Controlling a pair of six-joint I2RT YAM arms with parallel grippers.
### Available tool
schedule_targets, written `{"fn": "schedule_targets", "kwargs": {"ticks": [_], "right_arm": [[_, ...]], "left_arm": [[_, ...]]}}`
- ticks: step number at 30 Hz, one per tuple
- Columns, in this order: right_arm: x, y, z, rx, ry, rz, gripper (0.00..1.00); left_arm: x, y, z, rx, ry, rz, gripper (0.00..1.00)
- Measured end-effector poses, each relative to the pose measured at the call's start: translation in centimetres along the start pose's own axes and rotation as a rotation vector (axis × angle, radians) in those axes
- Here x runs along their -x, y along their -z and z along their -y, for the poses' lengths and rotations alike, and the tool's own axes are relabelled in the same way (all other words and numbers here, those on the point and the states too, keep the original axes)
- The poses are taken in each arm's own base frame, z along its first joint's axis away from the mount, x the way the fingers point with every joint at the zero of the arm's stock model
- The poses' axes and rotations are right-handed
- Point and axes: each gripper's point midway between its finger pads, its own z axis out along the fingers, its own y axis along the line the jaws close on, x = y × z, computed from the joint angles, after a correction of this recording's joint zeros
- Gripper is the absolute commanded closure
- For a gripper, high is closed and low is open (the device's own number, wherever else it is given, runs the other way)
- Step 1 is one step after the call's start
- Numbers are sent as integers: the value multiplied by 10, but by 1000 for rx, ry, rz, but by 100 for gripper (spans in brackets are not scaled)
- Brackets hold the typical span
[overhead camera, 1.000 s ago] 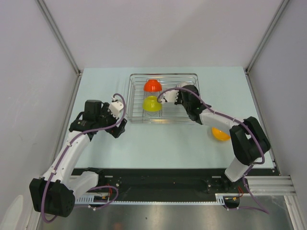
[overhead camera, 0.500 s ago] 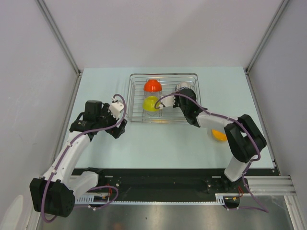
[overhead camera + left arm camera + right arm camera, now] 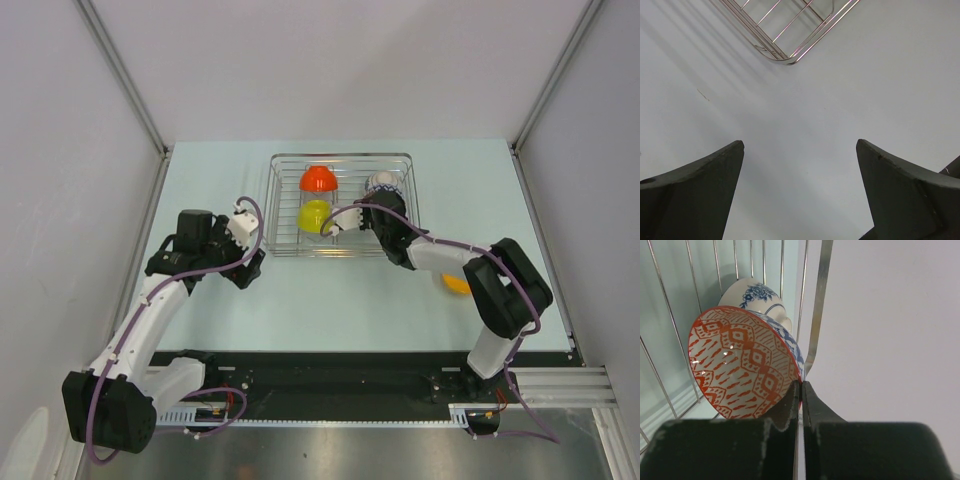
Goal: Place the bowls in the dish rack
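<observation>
The silver wire dish rack [image 3: 340,157] stands at the back middle of the table. In it are an orange-red bowl [image 3: 318,179] and a yellow-green bowl [image 3: 316,216]. My right gripper [image 3: 378,204] is inside the rack's right part, shut on the rim of a patterned bowl [image 3: 380,183]. In the right wrist view the gripper [image 3: 801,383] pinches that bowl [image 3: 740,370], red-patterned inside and blue-flowered outside, tilted on its side beside the rack's wires [image 3: 817,305]. An orange bowl [image 3: 456,284] lies on the table, partly hidden by my right arm. My left gripper [image 3: 246,216] is open and empty.
The left gripper [image 3: 800,145] hangs over bare table with the rack's near left corner [image 3: 785,56] just ahead of it. Grey walls with metal posts close in the table on three sides.
My right wrist has turned a little and sunk slightly, with the patterned bowl staying in the rack's right part. The left arm has not moved.
</observation>
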Motion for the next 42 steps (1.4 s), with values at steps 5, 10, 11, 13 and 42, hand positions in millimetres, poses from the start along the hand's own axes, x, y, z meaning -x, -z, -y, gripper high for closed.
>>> {"fn": "schedule_targets", "kwargs": {"ticks": [5, 10, 11, 13, 42], "right_arm": [[3, 1, -3, 17, 16, 5, 100], [5, 4, -12, 61, 38, 10, 100], [6, 5, -13, 66, 41, 12, 100], [7, 7, -14, 74, 46, 14, 100], [8, 32, -34, 374, -20, -19, 89]], "left_arm": [[0, 0, -1, 1, -12, 0, 0], [0, 0, -1, 1, -13, 0, 0], [0, 0, -1, 1, -13, 0, 1], [0, 0, -1, 1, -13, 0, 0], [1, 0, -2, 4, -16, 5, 0]]}}
